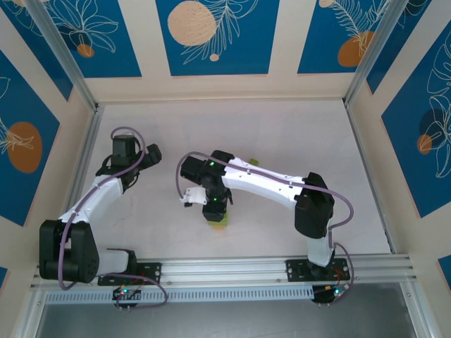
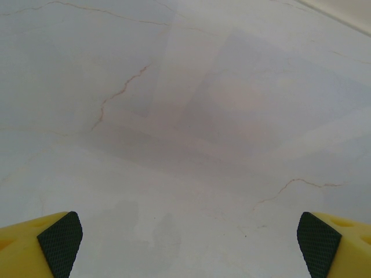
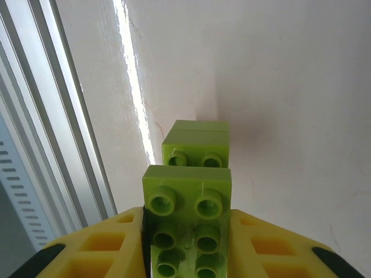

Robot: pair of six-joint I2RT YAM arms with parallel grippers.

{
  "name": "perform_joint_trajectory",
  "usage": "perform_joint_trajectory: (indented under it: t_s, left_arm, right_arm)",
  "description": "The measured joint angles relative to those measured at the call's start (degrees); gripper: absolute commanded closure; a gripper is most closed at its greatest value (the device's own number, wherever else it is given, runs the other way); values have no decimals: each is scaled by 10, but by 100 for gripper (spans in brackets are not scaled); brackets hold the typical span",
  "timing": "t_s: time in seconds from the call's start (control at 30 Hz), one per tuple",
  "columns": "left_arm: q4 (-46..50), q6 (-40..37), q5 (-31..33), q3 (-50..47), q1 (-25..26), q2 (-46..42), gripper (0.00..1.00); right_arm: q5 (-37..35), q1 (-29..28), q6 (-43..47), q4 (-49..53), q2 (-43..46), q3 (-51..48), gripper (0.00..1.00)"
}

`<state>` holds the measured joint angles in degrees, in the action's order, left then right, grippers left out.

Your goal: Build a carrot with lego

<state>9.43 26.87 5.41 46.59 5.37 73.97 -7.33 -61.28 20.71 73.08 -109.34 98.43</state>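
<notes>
- We saw the right gripper (image 3: 186, 249) clamped on a stepped cluster of lime-green lego (image 3: 188, 191), studs facing its camera.
- The cluster sat near the aluminium rail (image 3: 52, 116) at the table's (image 3: 278, 87) near edge.
- The left gripper (image 2: 188, 249) hung with fingers spread wide above bare tabletop, open surface all round, well apart from the bricks.
</notes>
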Motion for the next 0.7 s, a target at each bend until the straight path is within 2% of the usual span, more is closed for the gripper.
perform_joint_trajectory:
  t_s: [0.53,0.7]
  left_arm:
    - [0,0,0,0,0,0,2]
    - [0,0,0,0,0,0,2]
  right_arm:
    - [0,7,21,-7,-15,-10,66]
    - [0,10,24,-12,-15,-11,58]
